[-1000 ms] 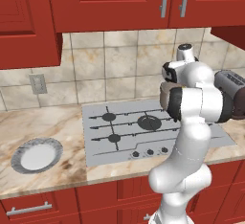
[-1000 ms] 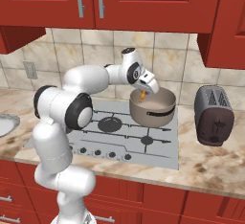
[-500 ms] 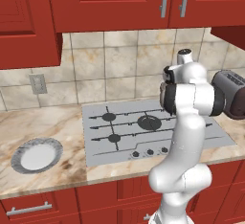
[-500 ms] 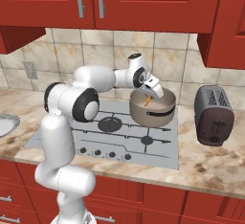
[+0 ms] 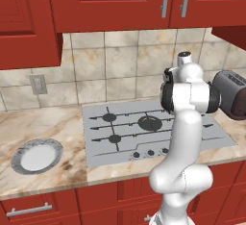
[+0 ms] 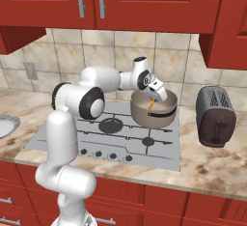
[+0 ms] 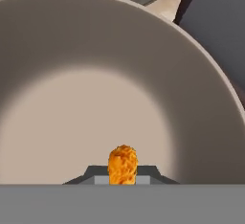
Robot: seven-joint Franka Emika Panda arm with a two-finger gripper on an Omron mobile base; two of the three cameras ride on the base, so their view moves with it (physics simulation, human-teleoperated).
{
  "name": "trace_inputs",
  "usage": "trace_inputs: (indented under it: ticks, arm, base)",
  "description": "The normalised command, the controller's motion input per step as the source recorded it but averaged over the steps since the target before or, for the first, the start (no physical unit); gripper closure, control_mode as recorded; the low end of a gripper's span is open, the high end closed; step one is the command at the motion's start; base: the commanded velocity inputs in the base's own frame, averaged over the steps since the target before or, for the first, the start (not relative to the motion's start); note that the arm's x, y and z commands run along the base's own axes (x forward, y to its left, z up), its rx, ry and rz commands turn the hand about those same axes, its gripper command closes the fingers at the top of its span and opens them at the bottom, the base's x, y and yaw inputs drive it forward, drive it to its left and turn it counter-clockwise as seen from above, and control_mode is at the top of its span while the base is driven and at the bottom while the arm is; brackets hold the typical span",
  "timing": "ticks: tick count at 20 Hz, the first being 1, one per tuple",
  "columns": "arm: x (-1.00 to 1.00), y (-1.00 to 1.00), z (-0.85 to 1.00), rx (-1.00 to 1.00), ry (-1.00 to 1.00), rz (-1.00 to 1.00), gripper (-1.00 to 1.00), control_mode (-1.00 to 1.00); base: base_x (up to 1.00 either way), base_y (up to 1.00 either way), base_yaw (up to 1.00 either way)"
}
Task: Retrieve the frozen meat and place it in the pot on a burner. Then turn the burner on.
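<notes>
Standing before the grey steel cooktop, the white arm hides the pot in the left base view. From the right base, the two-finger gripper pinches the orange-yellow strip of frozen meat inside the round grey-brown pot. The hand view shows the strip clamped above the pot's pale floor.

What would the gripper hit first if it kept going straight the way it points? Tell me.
Probably the pale inside floor of the pot. The gripper, shut on the frozen meat, aims down into it, so the meat would likely touch first; depth is unclear.
</notes>
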Motion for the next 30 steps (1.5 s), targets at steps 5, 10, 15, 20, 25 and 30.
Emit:
trace_inputs:
  ticks: [5,10,15,20,25,30]
  arm:
    - [0.07,0.00,0.00,0.00,0.00,0.00,-1.00,-1.00]
    - [0.01,0.00,0.00,0.00,-0.01,-0.01,-1.00,-1.00]
    - [0.00,0.00,0.00,0.00,0.00,0.00,-1.00,-1.00]
    - [-0.07,0.15,0.10,-0.05,-0.07,0.00,-1.00,-1.00]
    - [-0.25,0.26,0.17,-0.12,-0.20,0.00,-1.00,-1.00]
    - [-0.43,0.16,0.43,-0.06,-0.20,0.00,-1.00,-1.00]
  base:
    - [0.00,0.00,0.00]
    - [0.00,0.00,0.00]
    - [0.00,0.00,0.00]
    - [0.00,0.00,0.00]
    - [0.00,0.00,0.00]
    - [0.00,0.00,0.00]
